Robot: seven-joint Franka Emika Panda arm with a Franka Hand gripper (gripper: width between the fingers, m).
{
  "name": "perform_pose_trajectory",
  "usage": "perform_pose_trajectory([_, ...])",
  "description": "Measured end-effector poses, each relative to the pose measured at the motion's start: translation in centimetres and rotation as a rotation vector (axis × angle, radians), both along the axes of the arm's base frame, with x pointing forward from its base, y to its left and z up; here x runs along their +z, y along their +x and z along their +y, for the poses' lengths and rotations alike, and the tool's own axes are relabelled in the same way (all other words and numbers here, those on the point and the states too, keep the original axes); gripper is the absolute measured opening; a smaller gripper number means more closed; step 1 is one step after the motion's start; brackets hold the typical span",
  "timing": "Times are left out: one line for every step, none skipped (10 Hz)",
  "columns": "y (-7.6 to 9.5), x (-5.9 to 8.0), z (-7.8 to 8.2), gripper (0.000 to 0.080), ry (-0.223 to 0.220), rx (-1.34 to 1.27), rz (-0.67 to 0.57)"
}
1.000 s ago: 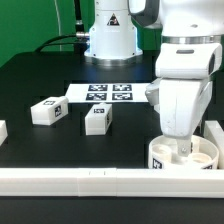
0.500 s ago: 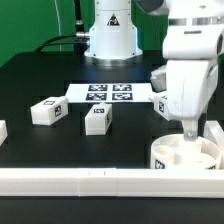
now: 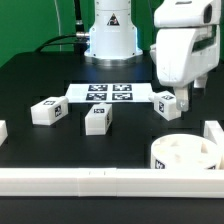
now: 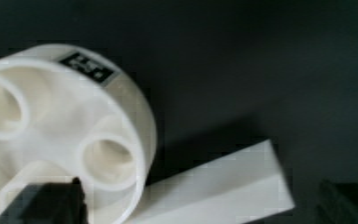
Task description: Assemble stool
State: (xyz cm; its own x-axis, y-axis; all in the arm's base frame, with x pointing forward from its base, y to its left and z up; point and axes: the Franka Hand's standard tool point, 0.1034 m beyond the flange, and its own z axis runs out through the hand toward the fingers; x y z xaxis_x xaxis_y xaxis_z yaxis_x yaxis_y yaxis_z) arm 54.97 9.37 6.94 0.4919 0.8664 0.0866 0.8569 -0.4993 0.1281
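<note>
The robot's two-finger gripper (image 3: 183, 93) hangs above the black table (image 3: 40, 80) with its jaws spread wide and nothing held between them. In the wrist view the two dark fingertips (image 4: 48, 200) sit at opposite edges of the picture, and only the scene underneath shows in the gap.

Below the hand, and somewhat nearer the camera in the exterior view, lies the round, thick white plastic seat disc (image 3: 186, 155). It lies flat on the table with its sockets facing up (the wrist view shows two round sockets and a black-and-white square tag near the disc's edge). The fingers are well clear of it. Just beside the disc, on the side away from the robot's base, runs the long white front rail (image 3: 90, 181). A shorter white side rail (image 3: 213, 133) stands at the exterior view's right of the disc.

Close to the hand, toward the exterior view's left, stands the nearest leg (image 3: 166, 103), a short blocky white plastic piece bearing a square tag. Whether a finger touches it cannot be told from these views. Farther out on that same side, well apart from the hand, sit the middle leg (image 3: 97, 119) and the far leg (image 3: 47, 111), both white tagged blocks. The flat white marker board (image 3: 110, 93) lies between the nearest leg and the far leg, slightly farther back. Farthest from the hand, a white piece (image 3: 2, 130) is cut off by the picture's edge.
</note>
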Motion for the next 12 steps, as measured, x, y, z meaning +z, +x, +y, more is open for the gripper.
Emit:
perform_pose_trajectory([0.2,-0.1,0.1,0.0649,0.003,-0.011,0.001])
perform_pose_trajectory([0.2,-0.1,0.1,0.0649,0.003,-0.014,0.001])
perform_pose_trajectory([0.1,-0.1,0.1,0.0649,0.003,-0.013,0.001])
perform_pose_trajectory([0.1,-0.1,0.1,0.0649,0.003,-0.014,0.002])
perform_pose_trajectory([0.1,-0.1,0.1,0.0649,0.024,-0.108,0.003])
perform_pose_trajectory([-0.3,-0.2,-0.2,0.0649,0.053,-0.232,-0.002])
perform_pose_trajectory([-1.1,-0.2,-0.4,0.0649,0.083,-0.395,0.009])
perform_pose_trajectory([-1.7,-0.3,-0.4,0.0649,0.109,-0.536,0.024])
perform_pose_trajectory([-2.2,-0.6,-0.4,0.0649,0.128,-0.64,0.038])
perform_pose_trajectory([-2.4,-0.8,-0.4,0.0649,0.142,-0.705,0.045])
perform_pose_trajectory([-2.3,-0.7,-0.2,0.0649,0.154,-0.755,0.048])
perform_pose_trajectory([-2.4,-0.7,-0.2,0.0649,0.161,-0.782,0.051])
